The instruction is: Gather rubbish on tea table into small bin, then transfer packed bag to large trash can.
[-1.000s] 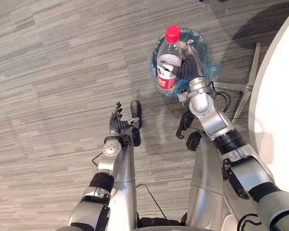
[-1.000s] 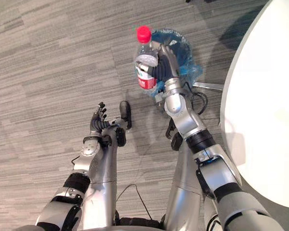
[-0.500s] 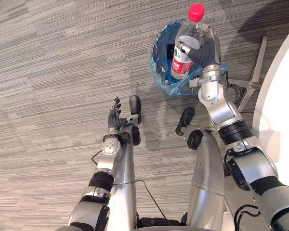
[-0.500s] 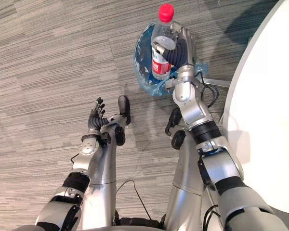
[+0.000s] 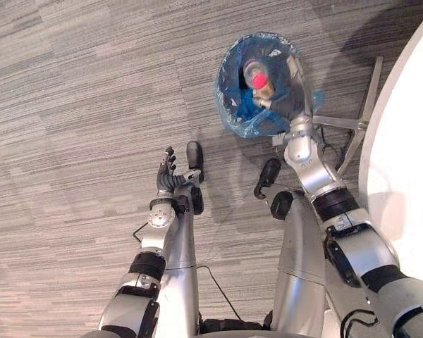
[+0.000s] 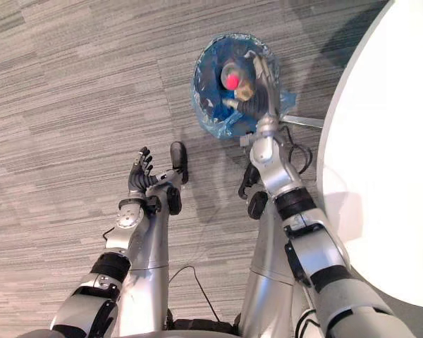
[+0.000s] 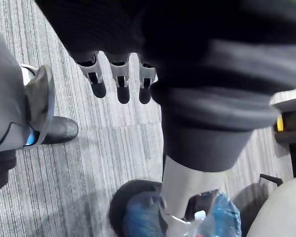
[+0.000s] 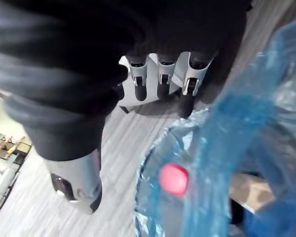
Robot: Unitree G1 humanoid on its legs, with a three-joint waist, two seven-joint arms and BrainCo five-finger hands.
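Observation:
A small bin lined with a blue bag (image 5: 229, 113) stands on the floor beside the tea table (image 5: 409, 176). Inside it lies a clear plastic bottle with a red cap (image 5: 259, 80), the cap facing up; the cap (image 8: 173, 179) also shows through the bag in the right wrist view. My right hand (image 5: 297, 83) hovers over the bin's right side, open, its fingers (image 8: 160, 84) straight and holding nothing. My left hand (image 5: 170, 176) hangs open over the carpet to the bin's lower left, its fingers (image 7: 119, 84) straight and empty.
Grey striped carpet surrounds the bin. The white round table (image 6: 381, 155) fills the right side, with a metal leg (image 5: 366, 105) reaching toward the bin. The bin and its blue bag (image 7: 138, 217) appear in the left wrist view too.
My right hand carried the bottle over the bin, then let it go; the bottle now lies inside the bag and the fingers are straight. The left hand stayed put.

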